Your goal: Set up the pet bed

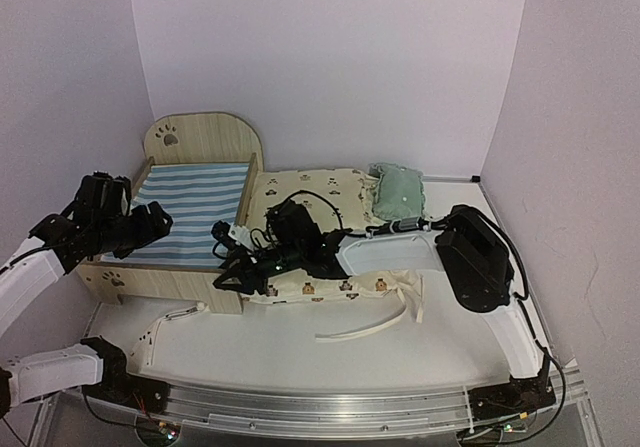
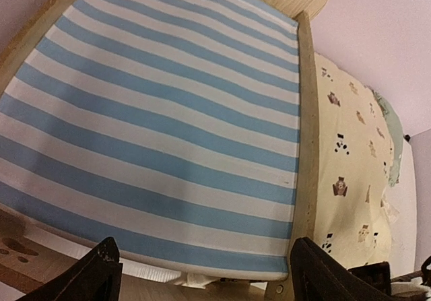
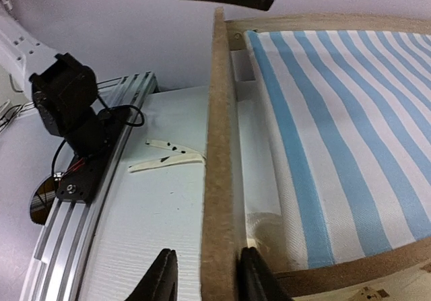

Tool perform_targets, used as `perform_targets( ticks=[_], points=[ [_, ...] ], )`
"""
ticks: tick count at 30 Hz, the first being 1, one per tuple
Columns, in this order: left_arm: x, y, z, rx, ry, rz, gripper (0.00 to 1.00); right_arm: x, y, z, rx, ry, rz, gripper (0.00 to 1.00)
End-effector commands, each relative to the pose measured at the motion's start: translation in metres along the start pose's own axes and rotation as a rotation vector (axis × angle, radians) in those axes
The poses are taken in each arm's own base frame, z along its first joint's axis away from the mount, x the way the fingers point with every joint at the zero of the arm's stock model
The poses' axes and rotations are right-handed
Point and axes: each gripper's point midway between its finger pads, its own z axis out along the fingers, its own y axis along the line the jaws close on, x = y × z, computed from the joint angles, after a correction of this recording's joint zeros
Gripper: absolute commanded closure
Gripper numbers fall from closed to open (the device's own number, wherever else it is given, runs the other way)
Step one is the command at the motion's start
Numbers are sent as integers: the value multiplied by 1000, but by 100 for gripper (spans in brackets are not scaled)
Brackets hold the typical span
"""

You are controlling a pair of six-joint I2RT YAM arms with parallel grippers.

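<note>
Tabletop (image 1: 300, 352) first: white, walled in, with the pet bed (image 1: 190, 212) on its left half. The bed's long axis runs away from the arms, with the arched headboard (image 1: 200, 139) at the far end and the foot rail (image 3: 219, 146) toward the arm bases. Its striped base (image 2: 155, 112) faces up, bare.

Cream bear-print cushion (image 1: 310, 192) lies flat just beside the bed's right rail, probably staged there to go in afterward.

Right gripper (image 3: 209, 277) reaches across that cushion to the bed's near right corner, 1 finger on each side of the foot rail. A sliver of gap shows on the outer side, so I cannot tell whether it is pinching. That straddle would suit steadying or shifting the frame.

Left gripper (image 2: 202, 274) hangs over the bed's foot on the left, its 2 fingers spread wide with nothing between them.

Mint pillow (image 1: 398, 189) sits on the cushion's far right corner, and a loose tie (image 3: 165, 161) lies on the table near the foot rail.
</note>
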Motion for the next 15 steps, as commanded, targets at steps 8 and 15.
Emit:
perform_targets(
  ticks=[8, 15],
  points=[
    [45, -19, 41, 179, 116, -44, 18, 39, 2, -28, 196, 79, -78, 100],
    [74, -30, 60, 272, 181, -36, 19, 74, 23, -57, 323, 173, -110, 100]
  ],
)
